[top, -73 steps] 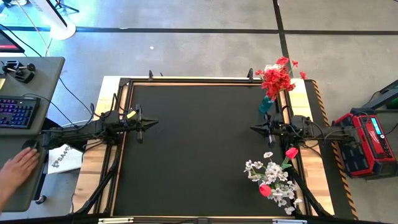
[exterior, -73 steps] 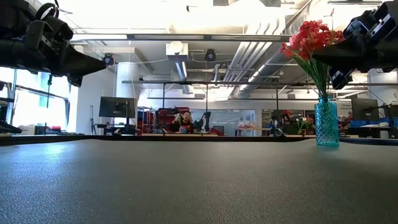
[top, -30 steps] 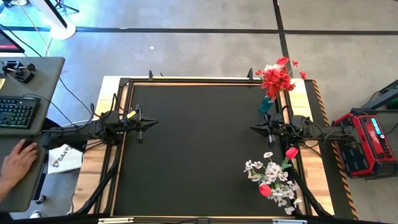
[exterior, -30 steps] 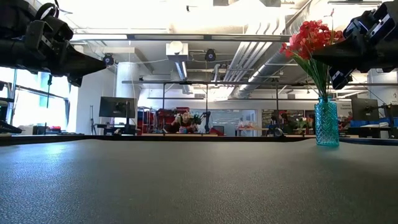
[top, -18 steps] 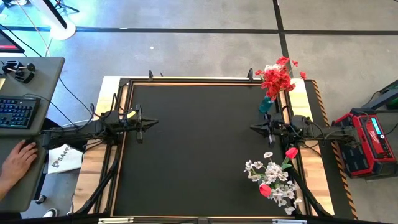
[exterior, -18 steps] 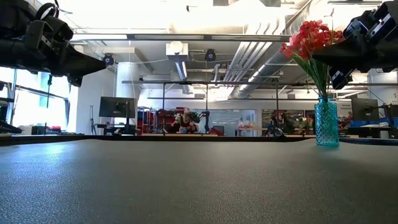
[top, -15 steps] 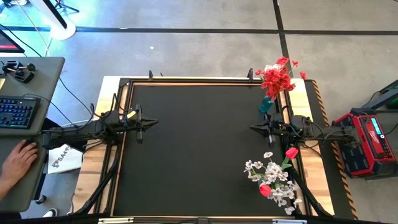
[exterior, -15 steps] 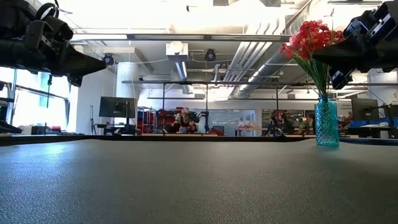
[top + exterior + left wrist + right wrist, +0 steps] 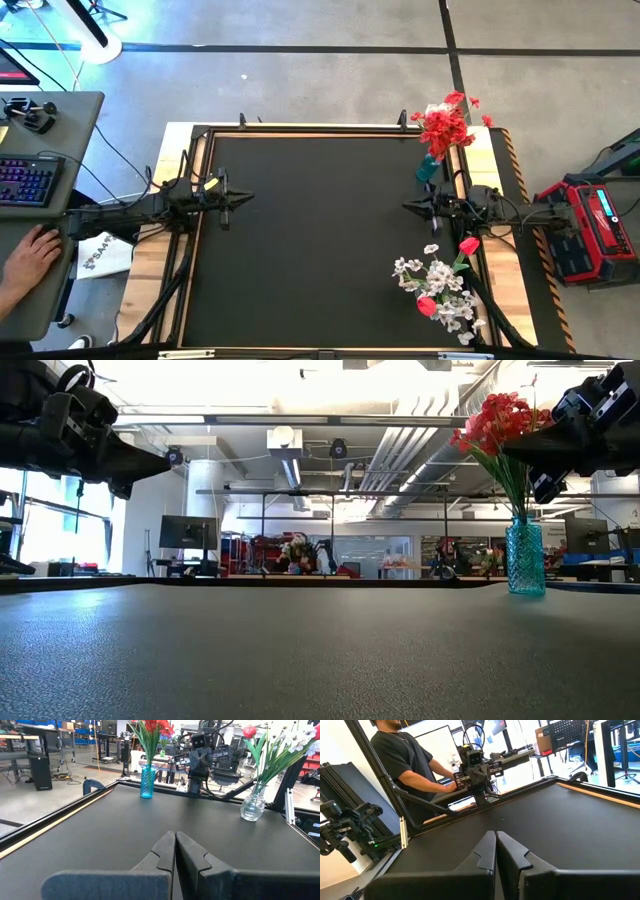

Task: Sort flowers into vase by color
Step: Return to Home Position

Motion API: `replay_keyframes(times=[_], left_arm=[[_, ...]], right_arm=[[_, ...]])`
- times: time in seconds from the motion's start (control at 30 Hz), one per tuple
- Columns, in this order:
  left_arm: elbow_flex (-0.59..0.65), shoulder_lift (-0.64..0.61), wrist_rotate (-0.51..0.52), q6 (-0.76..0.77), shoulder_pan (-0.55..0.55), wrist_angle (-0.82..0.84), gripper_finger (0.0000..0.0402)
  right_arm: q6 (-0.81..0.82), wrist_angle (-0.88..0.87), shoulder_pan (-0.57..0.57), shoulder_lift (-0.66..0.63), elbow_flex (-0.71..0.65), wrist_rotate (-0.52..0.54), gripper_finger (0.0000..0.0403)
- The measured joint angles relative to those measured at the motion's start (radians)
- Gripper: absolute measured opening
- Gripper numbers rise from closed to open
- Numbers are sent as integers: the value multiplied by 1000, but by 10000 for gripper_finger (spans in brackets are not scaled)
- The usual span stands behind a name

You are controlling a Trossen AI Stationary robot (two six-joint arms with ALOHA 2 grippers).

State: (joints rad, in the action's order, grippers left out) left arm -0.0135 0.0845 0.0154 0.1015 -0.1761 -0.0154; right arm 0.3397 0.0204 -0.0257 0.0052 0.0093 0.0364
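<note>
Red blossom clusters (image 9: 444, 124) stand by their stems in a teal glass vase (image 9: 428, 168) at the table's far right, also seen as the red flowers (image 9: 495, 420) in the teal vase (image 9: 525, 558) in the low view. White sprays with red buds (image 9: 440, 285) stand in a clear vase (image 9: 252, 805) at the near right. My left gripper (image 9: 245, 197) hovers shut at the table's left edge, touching nothing. My right gripper (image 9: 408, 206) hovers shut at the right edge, between the two vases. Both wrist views show the fingers closed together: left (image 9: 175, 837), right (image 9: 495, 837).
The black mat (image 9: 320, 240) lies bare between the two arms. A side desk with a keyboard (image 9: 25, 180) stands left of the table, where a person's hand (image 9: 30, 250) rests. A red case (image 9: 590, 225) sits beyond the right edge.
</note>
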Motion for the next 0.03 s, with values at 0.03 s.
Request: replay_keyframes(times=[0.03], left_arm=[[0,0,0,0,0,0,0]], right_arm=[[0,0,0,0,0,0,0]])
